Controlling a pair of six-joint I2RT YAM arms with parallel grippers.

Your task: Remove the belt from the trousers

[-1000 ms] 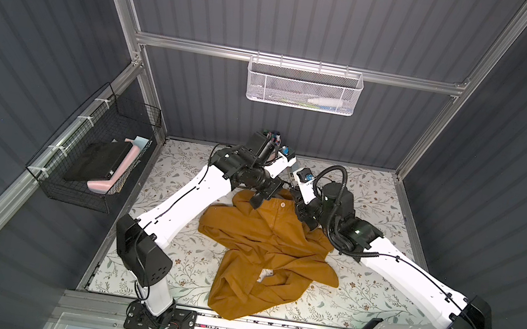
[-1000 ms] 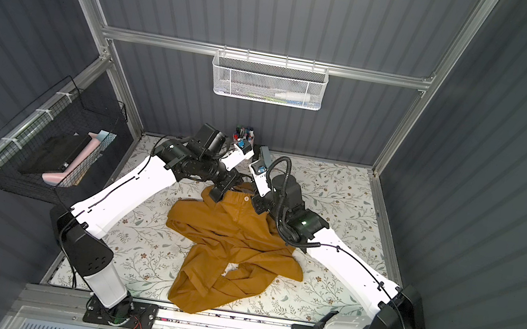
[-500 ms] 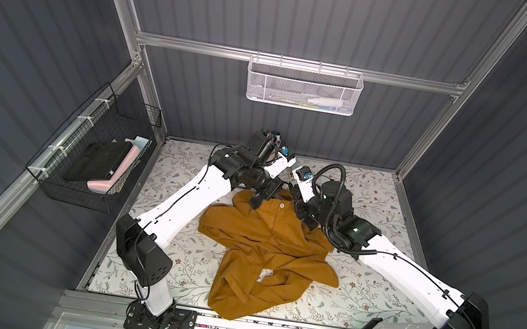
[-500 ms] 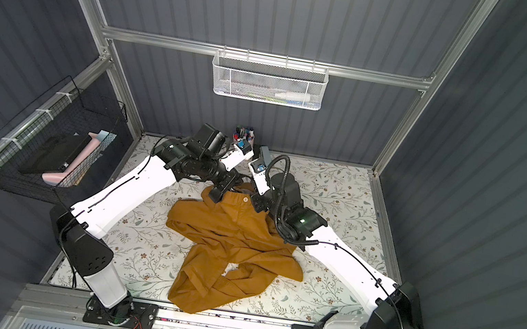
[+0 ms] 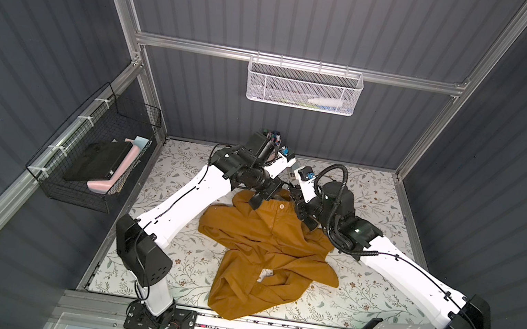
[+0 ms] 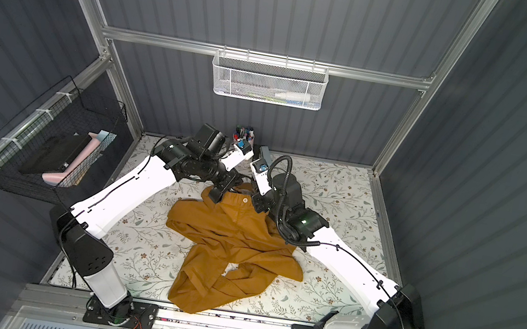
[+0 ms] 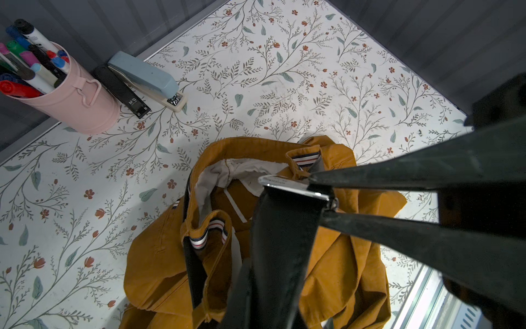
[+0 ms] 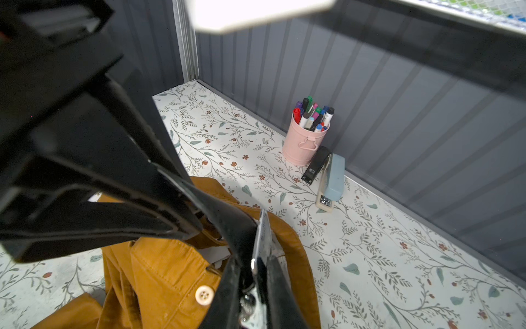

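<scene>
Wall basket (image 5: 92, 162) hung at far left, well apart from the work and not involved.

The left gripper (image 5: 263, 197) sat over the waist end of the trousers (image 5: 260, 241), just left of the pale button (image 5: 281, 206). Its fingers (image 8: 148, 225) were drawn almost together, pinching the belt (image 7: 284, 242) on the black strap just beside the buckle (image 7: 290, 186).

A cup of pens (image 7: 71, 102) and a stapler (image 7: 145, 77) stood against the back wall, behind the waist and clear of both arms.

Centre: the trousers lay crumpled on the flowered table (image 5: 375, 198), waist toward the back wall, legs toward the front rail. The buckle end of the belt was raised off the cloth between the two grippers. A short stretch of strap bridged from the left fingers across to the buckle. More strap showed lower down, lying along the striped waistband (image 7: 207, 233) and passing under a loop, so the belt was not yet out.

The right gripper (image 5: 300, 207) was just right of the button. Its fingers (image 8: 280, 287) stood narrow, one on each side of the silver buckle and apparently touching it. How firm that hold was could not be judged.

Judgement: both arms were equally near, both on the same raised end. The strap's long axis ran crosswise between the grips, then followed the waist curve. The pull should go along that length, away from the loops. Otherwise the cloth would likely lift with the belt. How much strap sat in the loops round the far side could not be seen.
</scene>
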